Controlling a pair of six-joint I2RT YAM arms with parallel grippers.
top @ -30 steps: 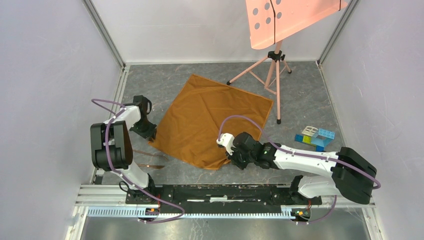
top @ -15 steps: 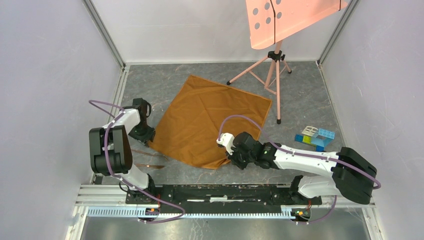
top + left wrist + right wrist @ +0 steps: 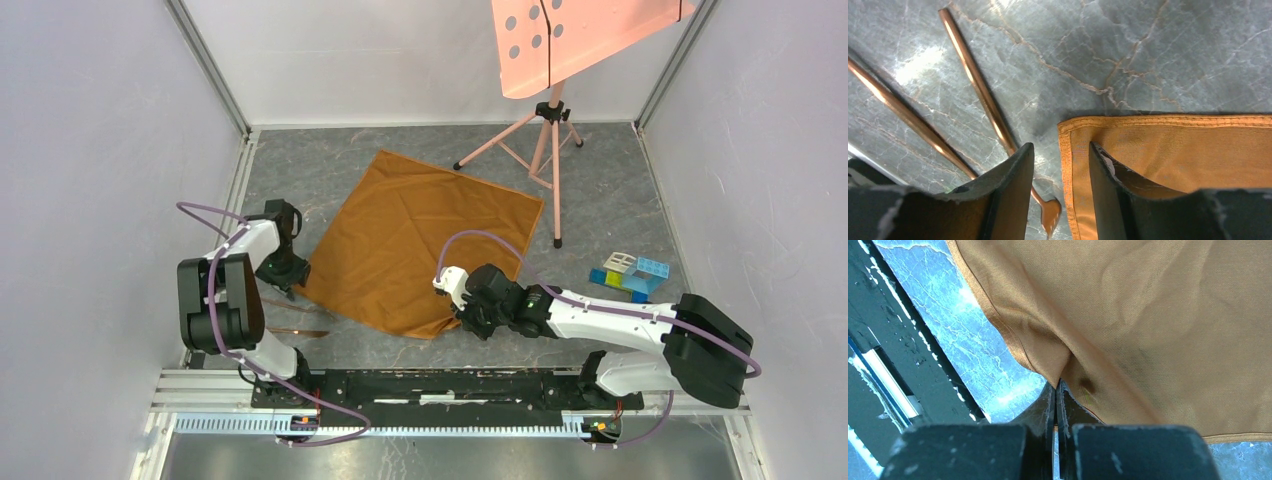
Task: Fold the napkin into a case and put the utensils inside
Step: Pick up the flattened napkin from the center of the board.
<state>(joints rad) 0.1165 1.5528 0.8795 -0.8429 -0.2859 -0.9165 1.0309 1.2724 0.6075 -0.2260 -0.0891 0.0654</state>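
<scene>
The orange-brown napkin (image 3: 420, 245) lies spread flat on the grey marbled table like a diamond. My left gripper (image 3: 283, 272) is at its left corner and is open. In the left wrist view one finger (image 3: 1108, 175) is over the hemmed corner of the napkin (image 3: 1168, 150) and the other over bare table, so the left gripper (image 3: 1061, 150) straddles the hem. Slender copper utensils (image 3: 973, 80) lie just left of the cloth, a spoon end (image 3: 1050, 215) between the jaws; from above the utensils (image 3: 295, 333) show near the left arm. My right gripper (image 3: 455, 305) is shut on the napkin's near corner, pinching the napkin (image 3: 1128, 315) into a raised fold at the right gripper (image 3: 1056, 385).
A salmon-pink perforated panel (image 3: 580, 35) stands on a tripod (image 3: 548, 140) at the back right, one leg close to the napkin's right corner. Toy blocks (image 3: 630, 275) sit to the right. A black rail (image 3: 450, 385) runs along the near edge, and white walls close in both sides.
The left gripper has slid a little toward the near edge by the napkin's left corner, and its jaws stand wider. The right arm has not moved.
</scene>
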